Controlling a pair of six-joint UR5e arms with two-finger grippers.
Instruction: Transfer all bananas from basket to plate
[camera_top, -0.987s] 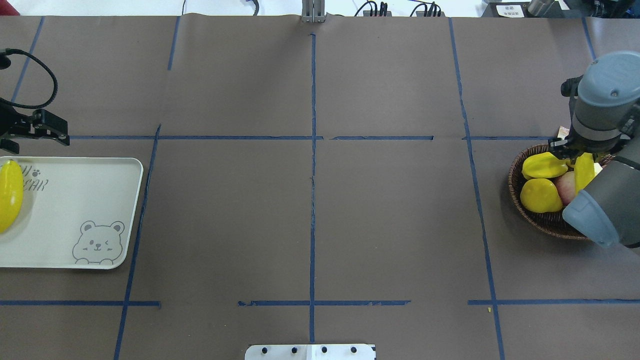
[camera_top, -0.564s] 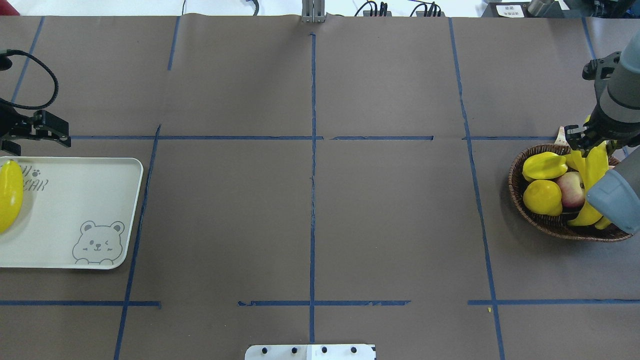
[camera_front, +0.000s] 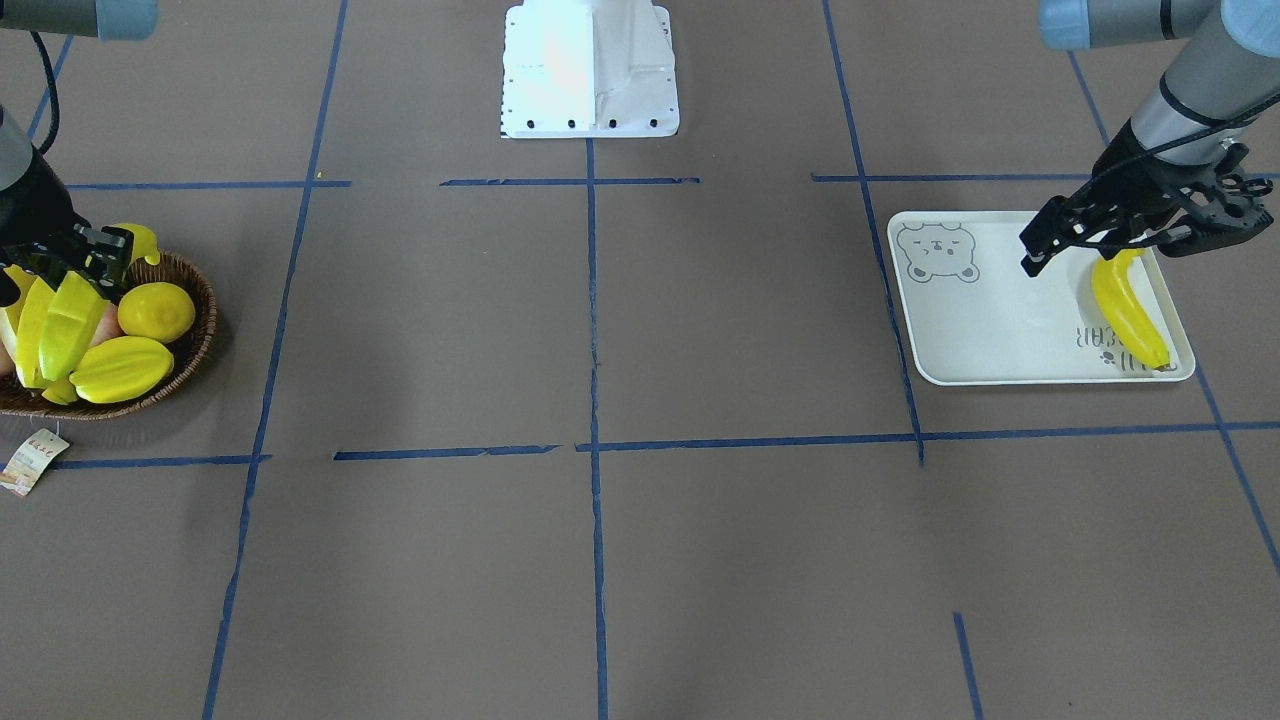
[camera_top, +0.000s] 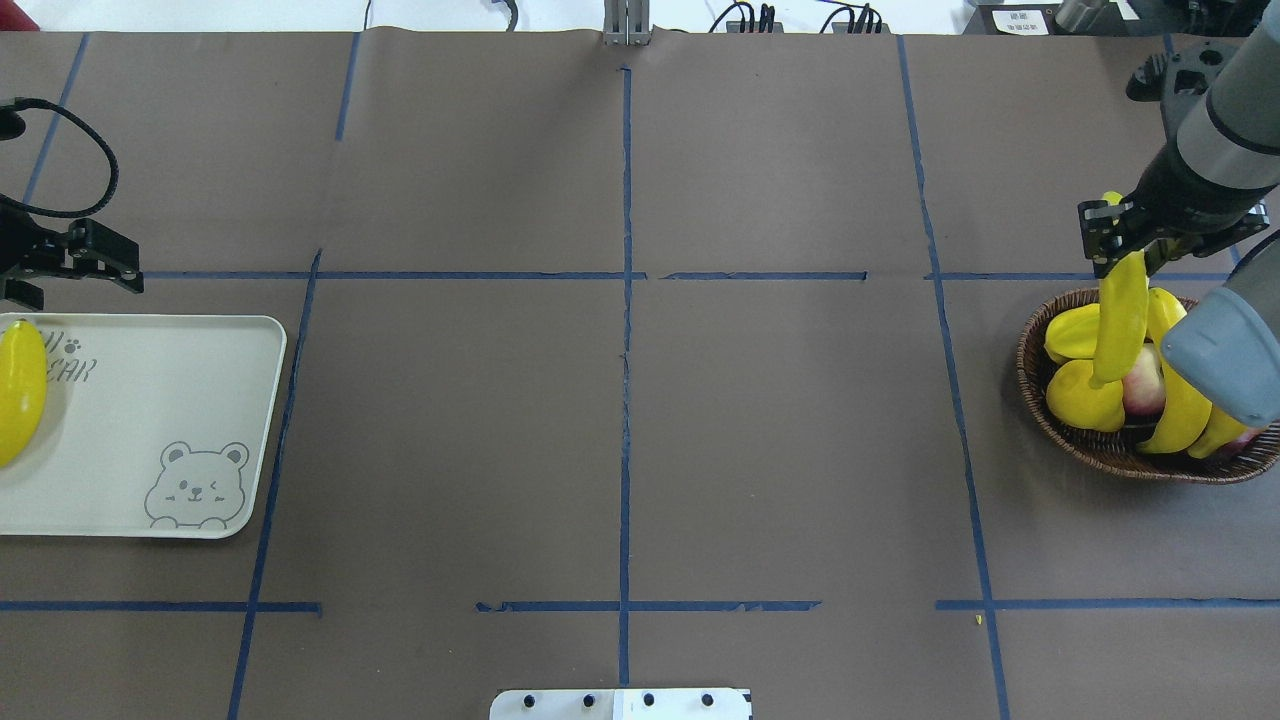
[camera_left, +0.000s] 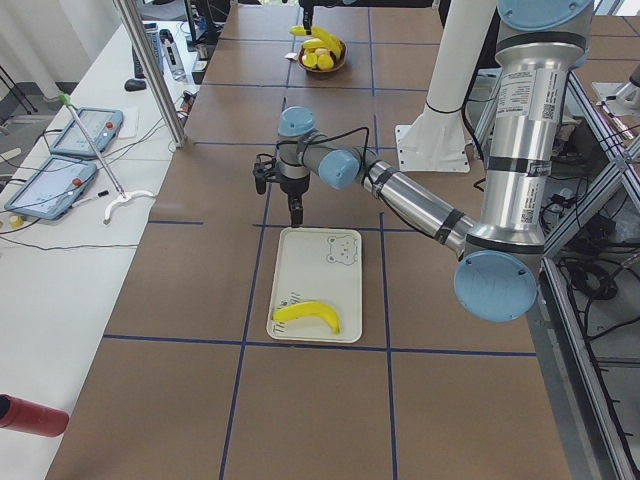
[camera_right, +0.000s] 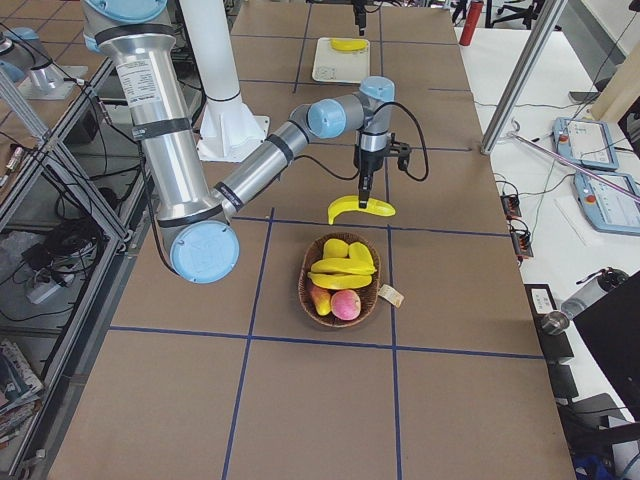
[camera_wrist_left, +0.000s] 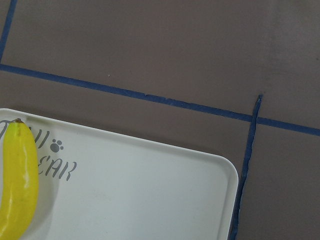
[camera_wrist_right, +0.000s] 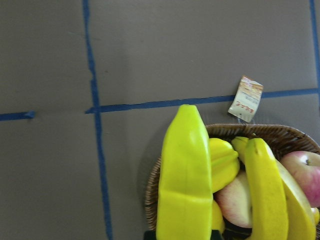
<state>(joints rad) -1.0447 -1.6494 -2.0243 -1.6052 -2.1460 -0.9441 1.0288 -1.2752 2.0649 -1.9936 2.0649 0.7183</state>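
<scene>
Bananas: one held banana (camera_top: 1120, 320) hangs from the right tool (camera_top: 1120, 250), whose fingers are closed around its middle; it is lifted clear above the basket (camera_top: 1100, 455). Side view shows it in the air, curved ends down, touching no other fruit. Two more bananas (camera_top: 1185, 410) lie across the middle of the basket, next to a starfruit (camera_top: 1070, 335), a lemon (camera_top: 1080, 395) and a reddish apple (camera_top: 1140, 385). Paper tag (camera_wrist_right: 246, 98) lies on the desk (camera_top: 620, 400) just outside the basket rim. Fourth banana (camera_front: 1128, 310) lies flat on the plate (camera_top: 150, 400), over the lettering, at the end away from the bear face. Left tool (camera_front: 1112, 240) hovers above the plate's edge near that banana, jaws spread, holding nothing. Basket and plate sit well apart at opposite ends of the desk.
</scene>
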